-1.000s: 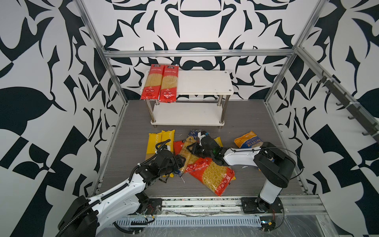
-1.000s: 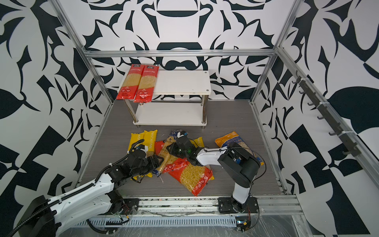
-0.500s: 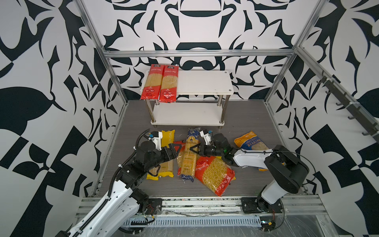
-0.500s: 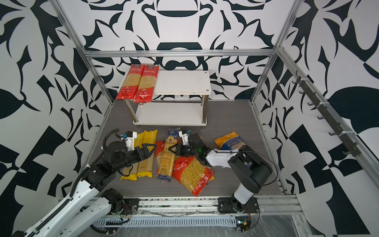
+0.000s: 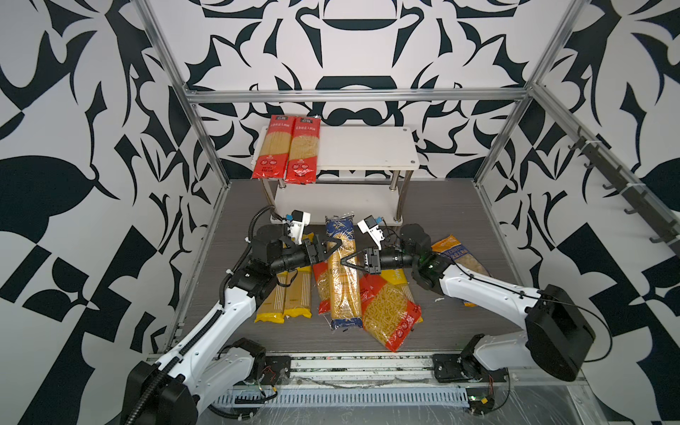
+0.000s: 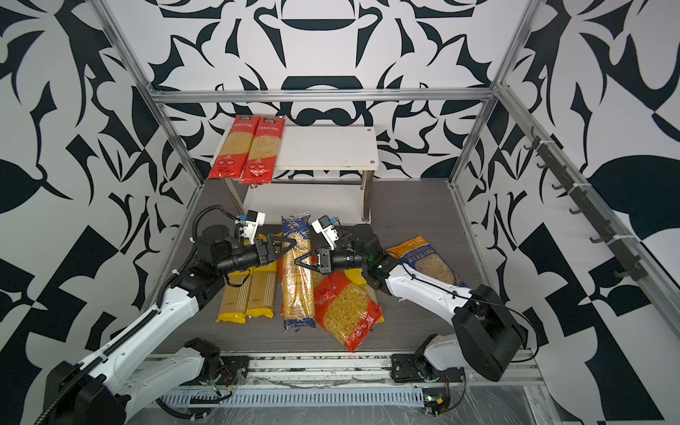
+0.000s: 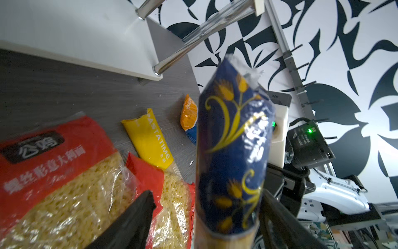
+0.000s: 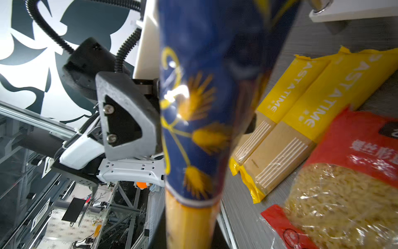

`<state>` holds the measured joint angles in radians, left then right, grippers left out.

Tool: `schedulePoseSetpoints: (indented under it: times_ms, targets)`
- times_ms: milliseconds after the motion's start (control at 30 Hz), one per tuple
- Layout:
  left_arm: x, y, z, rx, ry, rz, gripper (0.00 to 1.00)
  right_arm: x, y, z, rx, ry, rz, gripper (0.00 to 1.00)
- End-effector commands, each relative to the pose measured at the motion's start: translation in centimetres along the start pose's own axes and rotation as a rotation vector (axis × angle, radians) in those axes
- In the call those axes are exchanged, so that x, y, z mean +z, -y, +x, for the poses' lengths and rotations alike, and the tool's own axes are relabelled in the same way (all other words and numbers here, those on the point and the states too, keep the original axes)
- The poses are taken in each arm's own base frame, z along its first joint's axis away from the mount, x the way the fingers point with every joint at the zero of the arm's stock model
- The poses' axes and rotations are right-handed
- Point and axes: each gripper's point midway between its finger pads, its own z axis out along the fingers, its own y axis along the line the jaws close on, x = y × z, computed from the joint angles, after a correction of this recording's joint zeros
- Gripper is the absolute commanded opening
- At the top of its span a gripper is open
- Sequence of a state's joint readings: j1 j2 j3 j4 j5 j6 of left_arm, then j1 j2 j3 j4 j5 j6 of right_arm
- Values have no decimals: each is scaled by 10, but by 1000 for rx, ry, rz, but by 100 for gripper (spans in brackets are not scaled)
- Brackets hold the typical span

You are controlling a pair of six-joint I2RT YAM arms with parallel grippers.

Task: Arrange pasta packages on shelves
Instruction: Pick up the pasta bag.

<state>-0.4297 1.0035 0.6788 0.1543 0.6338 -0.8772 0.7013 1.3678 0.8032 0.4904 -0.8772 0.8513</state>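
Clamping the dark-blue spaghetti pack (image 5: pixel 344 294) in the right jaws, narrowed on it. Straddling the same pack with the left jaws, standing wide and facing the right jaws across it. Hovering over red fusilli bags (image 5: pixel 390 312) and yellow PASTATIME packs (image 5: pixel 298 294) lying on the counter (image 5: pixel 460 331) beneath both jaws, with the shelves (image 5: pixel 368 147) beyond the jaws.

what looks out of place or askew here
The two red packs overhang the top shelf's front edge. On the table, fusilli bags and a yellow pack lie overlapped. A white scrap lies beside the right arm.
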Motion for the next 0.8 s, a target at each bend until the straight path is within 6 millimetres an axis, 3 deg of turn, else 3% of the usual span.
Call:
schedulePoseSetpoints:
  times_ms: [0,267,467,533,633,767]
  targets:
    - [0,33,-15,49,15,126,72,-10,-71,-29,-202,33,-172,2]
    - [0,48,-32,47,50,134,39,-8,-67,-36,-167,69,-185,7]
    - [-2,62,-48,31,83,122,20,-10,-57,-36,-134,131,-180,22]
    - [-5,68,-55,34,109,121,17,-13,-54,-37,-130,159,-171,36]
    - [-12,77,-70,52,167,96,15,-18,-48,-30,-121,187,-156,49]
    - [-20,90,-91,70,230,81,13,-25,-34,-19,-93,215,-115,55]
